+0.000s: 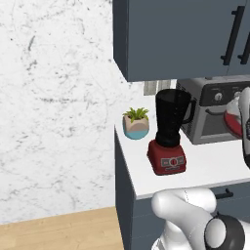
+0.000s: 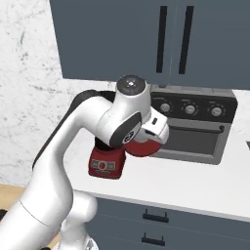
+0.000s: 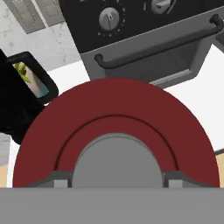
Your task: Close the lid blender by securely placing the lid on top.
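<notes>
Dark blue-grey wall cabinets point(image 1: 185, 34) hang over a white counter point(image 1: 205, 166) that ends at a marbled wall on its left. The grey toaster oven point(image 2: 193, 124) sits at the counter's back edge, its knobs in a row above the door handle. The blender point(image 1: 170, 132) stands near the counter's left end, just left of the oven: a tall dark jar with a side handle on a boxy red base, its rim open and uncovered. A small potted plant point(image 1: 136, 123) sits in the back left corner, close beside the blender. The lid point(image 3: 116, 131), a red disc with a grey centre cap, is held up off the counter in front of the oven door, to the right of the jar. The gripper point(image 3: 117, 181) pinches it across the grey cap, fingers point(image 3: 59, 179) pressed to either side.
</notes>
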Robot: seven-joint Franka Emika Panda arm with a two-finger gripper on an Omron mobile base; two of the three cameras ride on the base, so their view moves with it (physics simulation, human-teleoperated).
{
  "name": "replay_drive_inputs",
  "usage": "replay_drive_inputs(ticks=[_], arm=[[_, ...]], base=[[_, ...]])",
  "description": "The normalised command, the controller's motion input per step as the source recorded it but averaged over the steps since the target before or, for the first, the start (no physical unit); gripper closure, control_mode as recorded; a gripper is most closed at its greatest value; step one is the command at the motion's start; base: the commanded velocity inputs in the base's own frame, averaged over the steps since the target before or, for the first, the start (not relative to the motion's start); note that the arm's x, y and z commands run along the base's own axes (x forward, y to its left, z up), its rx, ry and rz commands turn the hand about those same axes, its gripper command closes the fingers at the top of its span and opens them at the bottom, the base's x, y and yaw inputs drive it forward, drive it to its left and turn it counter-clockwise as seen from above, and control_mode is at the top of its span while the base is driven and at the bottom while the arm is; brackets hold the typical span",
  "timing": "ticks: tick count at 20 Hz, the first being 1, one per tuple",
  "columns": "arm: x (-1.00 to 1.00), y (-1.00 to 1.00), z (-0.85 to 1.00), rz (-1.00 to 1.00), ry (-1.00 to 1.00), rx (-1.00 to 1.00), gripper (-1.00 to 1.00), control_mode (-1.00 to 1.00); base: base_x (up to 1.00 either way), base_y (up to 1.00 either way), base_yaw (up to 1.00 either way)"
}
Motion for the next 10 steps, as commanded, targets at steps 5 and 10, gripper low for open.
replay_drive_inputs(ticks=[5,10], arm=[[0.0,0.52,0.51,0.11,-0.03,0.0,1.0,-1.0],[0.05,0.53,0.48,0.11,-0.01,0.0,1.0,-1.0]], base=[[0.0,0.0,0.0],[0.0,0.0,0.0]])
